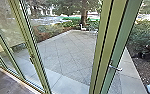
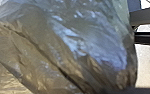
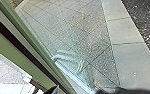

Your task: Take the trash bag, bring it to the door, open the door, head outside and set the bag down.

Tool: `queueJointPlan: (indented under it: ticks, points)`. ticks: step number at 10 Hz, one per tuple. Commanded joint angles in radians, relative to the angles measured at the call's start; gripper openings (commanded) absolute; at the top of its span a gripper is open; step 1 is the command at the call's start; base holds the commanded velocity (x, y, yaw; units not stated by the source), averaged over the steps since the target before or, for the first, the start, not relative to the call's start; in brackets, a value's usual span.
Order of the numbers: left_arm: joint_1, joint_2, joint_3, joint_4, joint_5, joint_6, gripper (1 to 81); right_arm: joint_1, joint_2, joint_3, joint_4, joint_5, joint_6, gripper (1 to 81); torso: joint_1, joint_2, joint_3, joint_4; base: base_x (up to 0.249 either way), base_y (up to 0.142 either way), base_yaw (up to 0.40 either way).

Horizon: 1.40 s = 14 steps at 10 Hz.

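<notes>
The bag (image 2: 73, 47) lies nearest the camera in the left wrist view, its film creased and shiny, with folds running slantwise. It is presumably carried on the left arm so that the right arm is free for the door (image 1: 111, 37). Left end effector: whether it is clenched on the bag or released cannot be told. Right end effector: state likewise cannot be told; in the right wrist view a green frame (image 3: 31, 45) stands close by, which suggests the arm is placed to work the door.

The handle (image 1: 115, 68) projects from the door's green upright. Whether the door is ajar cannot be confirmed. Paving (image 1: 63, 55) lies beyond the frames, and the bag has yet to be set down, in my judgement.

Container: the bag. Contents cannot be identified. Its thin film could snag on the door's edge during passage.
</notes>
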<state>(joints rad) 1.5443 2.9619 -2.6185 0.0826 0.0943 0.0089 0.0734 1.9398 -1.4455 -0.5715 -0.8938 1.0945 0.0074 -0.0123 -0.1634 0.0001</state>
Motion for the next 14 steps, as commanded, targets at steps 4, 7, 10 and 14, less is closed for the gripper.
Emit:
queueJointPlan:
  ticks: [4,7,10,14]
  points:
    - [-0.022,0.0,0.006,-0.007,0.078,0.006,1.0,0.232,-0.022,-0.173,-0.254,-0.05,-0.177,81.1,0.0,0.0,0.0,0.0,0.0,0.0,0.0]
    - [-0.022,0.003,0.006,-0.012,0.084,0.006,1.0,0.168,-0.032,-0.223,-0.269,-0.03,-0.248,81.1,0.0,0.0,0.0,0.0,0.0,0.0,0.0]
    - [-0.022,0.011,0.006,-0.014,0.084,0.005,1.0,0.163,-0.039,-0.249,-0.367,-0.028,-0.263,81.1,0.0,0.0,0.0,0.0,0.0,0.0,0.0]
    - [-0.022,0.022,0.006,-0.011,0.088,0.005,1.0,0.162,-0.025,-0.375,-0.469,0.015,-0.421,81.1,0.0,0.0,0.0,0.001,0.0,0.0,0.0]
